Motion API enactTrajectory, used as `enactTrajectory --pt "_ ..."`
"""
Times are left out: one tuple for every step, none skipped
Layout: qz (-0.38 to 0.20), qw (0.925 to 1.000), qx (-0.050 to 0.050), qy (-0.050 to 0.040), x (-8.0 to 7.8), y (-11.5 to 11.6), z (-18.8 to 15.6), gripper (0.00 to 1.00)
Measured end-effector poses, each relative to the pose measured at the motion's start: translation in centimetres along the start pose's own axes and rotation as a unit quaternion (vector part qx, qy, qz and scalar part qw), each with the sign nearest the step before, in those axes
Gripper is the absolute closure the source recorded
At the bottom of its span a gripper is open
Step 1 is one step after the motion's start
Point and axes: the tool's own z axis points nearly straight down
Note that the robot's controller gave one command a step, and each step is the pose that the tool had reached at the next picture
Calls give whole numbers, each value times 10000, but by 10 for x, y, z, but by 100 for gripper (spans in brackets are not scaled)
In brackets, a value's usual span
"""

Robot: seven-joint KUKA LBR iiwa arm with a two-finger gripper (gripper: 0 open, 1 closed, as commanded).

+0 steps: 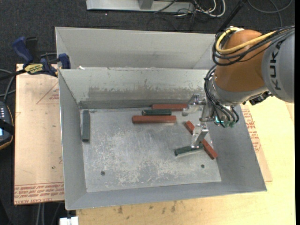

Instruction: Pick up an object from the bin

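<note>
Gripper (192,129) is seen low over the right half of the bin (140,172), fingers spread apart, nothing held between them. The upper end of a long red-brown bar (188,125) is framed between the two fingers as viewed from above. Whether the tips are down at floor level cannot be told.

Just below it, a dark green stick (186,151) and the rest of that bar are found. The lower fingertip is placed right at the point where those two meet, and contact cannot be ruled out. Further left, toward the back wall, a long red-brown bar (153,119), a dark green bar (157,112) and a second red-brown bar (168,107) are grouped close together. A grey bar (85,125) is set well apart by the left wall.

Handling, as judged:
- The red-brown bar under the gripper is taken to be light, rigid and not fragile.
- Smooth faces on bare metal are expected, so sliding or twisting under an off-centre squeeze is likely.
- It should be gripped across its short width, at mid-length, with the fingers squared to the long sides.
- The lower finger should be kept clear of the green stick, otherwise both pieces could be dragged.
</note>
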Motion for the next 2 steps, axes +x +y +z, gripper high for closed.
enactTrajectory --pt "-6 10000 4 -38 -2 0 -4 0" --pt "-461 9989 7 -62 11 -5 28 0"
